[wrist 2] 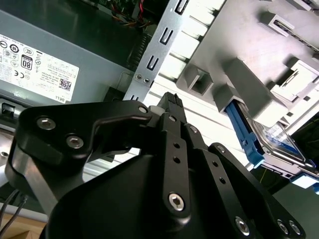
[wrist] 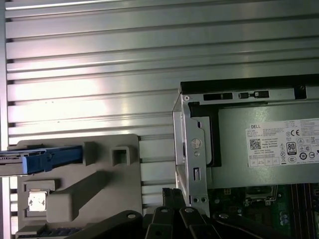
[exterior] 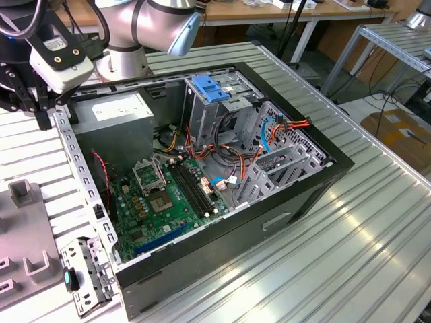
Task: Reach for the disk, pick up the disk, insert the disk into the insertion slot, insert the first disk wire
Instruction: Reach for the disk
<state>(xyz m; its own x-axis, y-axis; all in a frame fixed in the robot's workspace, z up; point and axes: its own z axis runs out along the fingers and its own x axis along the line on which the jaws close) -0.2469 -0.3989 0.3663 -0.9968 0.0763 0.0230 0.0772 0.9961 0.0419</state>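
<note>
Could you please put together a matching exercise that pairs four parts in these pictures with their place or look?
Things:
1. the disk
2. the insertion slot
3. the power supply
4. the motherboard

Descriptions:
A. green board on the floor of the case
B. blue-framed, resting in the grey holder outside the case
C. grey perforated cage inside the case, toward the exterior view's right
D. metal box with a white label

Pairs: 1-B; 2-C; 3-D; 4-A
</note>
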